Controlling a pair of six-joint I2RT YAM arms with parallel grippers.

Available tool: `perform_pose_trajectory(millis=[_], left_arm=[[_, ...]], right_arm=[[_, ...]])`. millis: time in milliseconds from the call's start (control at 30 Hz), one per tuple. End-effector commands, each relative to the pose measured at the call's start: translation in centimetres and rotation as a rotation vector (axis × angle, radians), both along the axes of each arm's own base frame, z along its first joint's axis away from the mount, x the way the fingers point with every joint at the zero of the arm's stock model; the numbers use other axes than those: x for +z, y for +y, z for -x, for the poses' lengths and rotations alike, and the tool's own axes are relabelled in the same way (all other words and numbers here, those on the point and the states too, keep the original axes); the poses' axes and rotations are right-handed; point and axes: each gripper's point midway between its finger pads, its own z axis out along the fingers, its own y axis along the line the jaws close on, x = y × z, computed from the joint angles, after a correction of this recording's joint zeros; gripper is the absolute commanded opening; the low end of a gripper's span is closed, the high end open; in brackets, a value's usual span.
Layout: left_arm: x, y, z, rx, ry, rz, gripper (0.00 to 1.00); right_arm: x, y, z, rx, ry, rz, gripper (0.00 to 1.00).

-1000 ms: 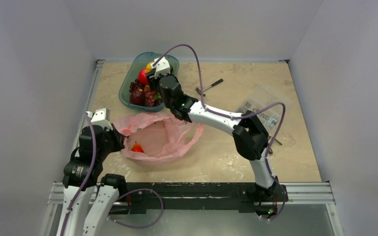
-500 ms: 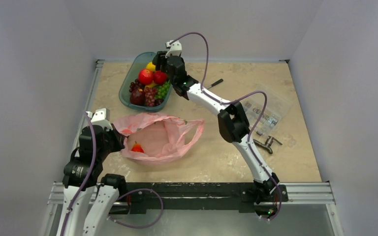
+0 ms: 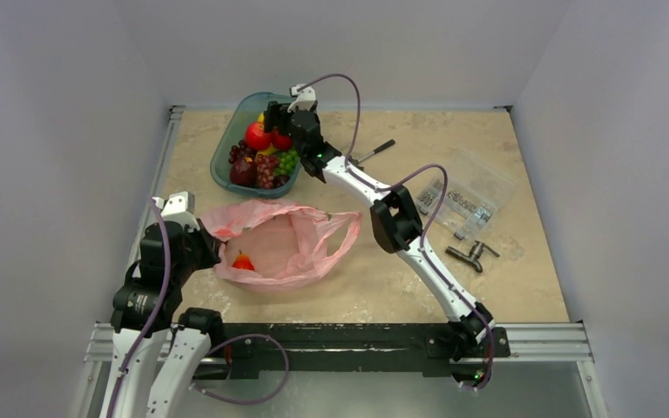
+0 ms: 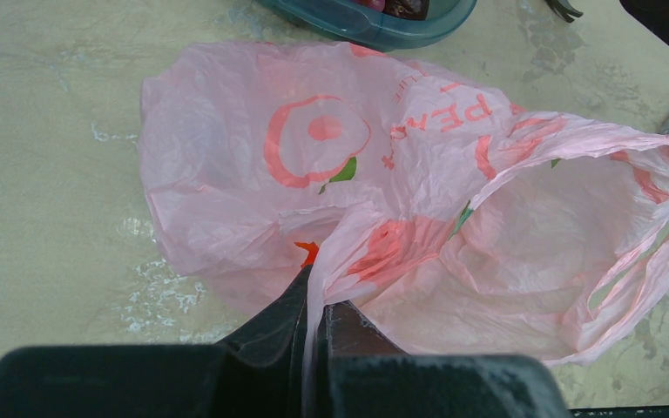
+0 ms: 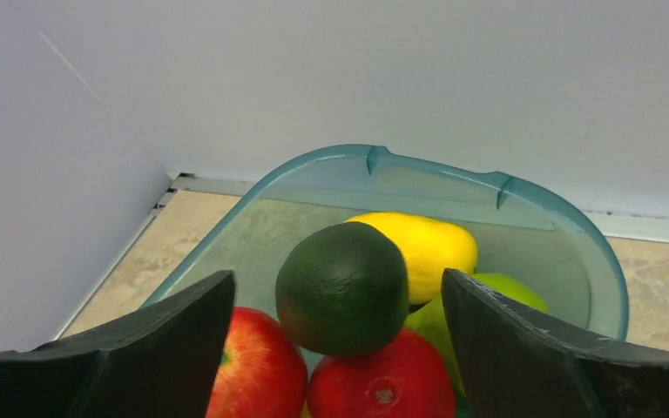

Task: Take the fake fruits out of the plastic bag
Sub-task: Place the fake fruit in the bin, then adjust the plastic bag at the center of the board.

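The pink plastic bag [image 3: 289, 246] lies open at the near left of the table. One red fruit [image 3: 242, 261] shows inside it. My left gripper [image 3: 212, 250] is shut on the bag's left rim; the left wrist view shows the thin plastic [image 4: 375, 174] pinched between the fingers [image 4: 314, 305]. My right gripper [image 3: 273, 116] is open over the far end of the teal tray [image 3: 220, 165]. In the right wrist view a dark green fruit [image 5: 341, 287] sits between the spread fingers, untouched, on a red apple [image 5: 257, 370] and a red fruit [image 5: 383, 387].
The tray [image 5: 435, 172] also holds a yellow fruit [image 5: 422, 244], a light green fruit [image 5: 496, 294] and grapes [image 3: 266, 167]. A hammer [image 3: 375, 150], a clear bag of small parts [image 3: 469, 193] and a dark metal tool [image 3: 470, 254] lie to the right. Walls stand close behind the tray.
My right arm has stretched out and carried its gripper from the tray's near part to its far end. The left gripper and the bag have not moved.
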Motion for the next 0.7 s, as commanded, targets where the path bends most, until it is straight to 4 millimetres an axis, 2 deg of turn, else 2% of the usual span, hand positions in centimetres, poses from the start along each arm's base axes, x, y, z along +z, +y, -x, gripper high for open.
perform_pose_trajectory(millis=[0, 233, 367, 500, 600, 633, 667], left_arm=[[0.7, 0.1, -0.6, 0.008, -0.031, 0.003, 0.00], [0.7, 0.2, -0.6, 0.014, -0.032, 0.001, 0.00], [0.7, 0.2, -0.6, 0.016, -0.033, 0.001, 0.00], [0.6, 0.2, -0.6, 0.016, -0.029, 0.001, 0.00], [0.6, 0.2, -0.6, 0.015, -0.026, 0.002, 0.00], [0.6, 0.1, -0.7, 0.013, -0.027, 0.002, 0.00], [0.6, 0.1, -0.7, 0.012, -0.025, 0.002, 0.00]], right_arm=[[6.6, 0.0, 0.5, 0.014, -0.116, -0.047, 0.97], [10.0, -1.3, 1.6, 0.007, -0.111, 0.030, 0.99], [11.9, -3.1, 3.1, -0.015, -0.053, 0.051, 0.99], [13.0, -4.4, 6.6, 0.024, 0.032, 0.050, 0.99], [14.1, -5.0, 10.4, 0.077, 0.065, 0.063, 0.99], [15.6, -5.3, 12.1, 0.098, 0.059, 0.056, 0.99], [15.8, -5.4, 13.5, 0.120, 0.065, 0.059, 0.99]])
